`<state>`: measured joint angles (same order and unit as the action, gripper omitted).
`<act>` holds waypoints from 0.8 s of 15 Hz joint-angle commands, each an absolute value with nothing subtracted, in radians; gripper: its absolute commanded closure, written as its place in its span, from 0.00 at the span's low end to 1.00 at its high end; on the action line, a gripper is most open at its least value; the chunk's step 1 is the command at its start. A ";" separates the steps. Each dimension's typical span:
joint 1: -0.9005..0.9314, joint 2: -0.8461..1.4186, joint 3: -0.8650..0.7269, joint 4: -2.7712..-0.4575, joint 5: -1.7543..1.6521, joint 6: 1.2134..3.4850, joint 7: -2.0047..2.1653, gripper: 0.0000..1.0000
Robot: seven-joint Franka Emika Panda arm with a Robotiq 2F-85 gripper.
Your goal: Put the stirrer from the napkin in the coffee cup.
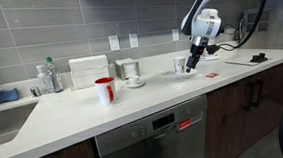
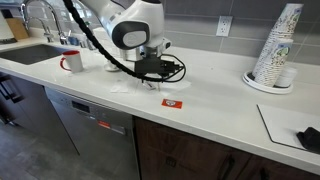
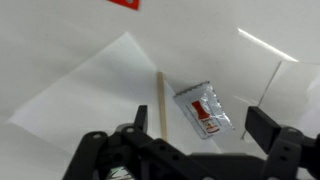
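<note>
In the wrist view the stirrer (image 3: pixel 160 100), a thin pale stick, lies on the white napkin (image 3: pixel 95 85), which is flat on the counter. A small silver sachet with red print (image 3: pixel 203 110) lies right beside the stirrer. My gripper (image 3: pixel 200 125) is open and empty, low over them, with its fingers either side of the sachet and the stirrer's near end. In an exterior view the gripper (image 1: pixel 191 64) hangs just beside the pale coffee cup (image 1: pixel 179 63). In an exterior view my gripper (image 2: pixel 150 68) hides the cup.
A white mug with a red inside and handle, a white cup on a saucer (image 1: pixel 133 78), a white dispenser box (image 1: pixel 89 71) and a sink with a soap bottle (image 1: pixel 49 75) stand along the counter. A red packet (image 2: pixel 172 102) lies near the front edge. A stack of paper cups (image 2: pixel 275 50) stands further along.
</note>
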<state>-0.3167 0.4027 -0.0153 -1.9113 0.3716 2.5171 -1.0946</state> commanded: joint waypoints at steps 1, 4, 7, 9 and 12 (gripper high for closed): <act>-0.370 0.465 0.036 -1.869 0.432 2.573 -1.179 0.00; -0.391 0.498 0.060 -1.845 0.454 2.598 -1.193 0.00; -0.411 0.526 0.080 -1.819 0.465 2.612 -1.190 0.10; -0.425 0.539 0.095 -1.806 0.475 2.618 -1.187 0.11; -0.443 0.554 0.113 -1.789 0.495 2.614 -1.185 0.20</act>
<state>-0.4069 0.5210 0.0775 -1.8202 0.4530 2.6039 -1.1533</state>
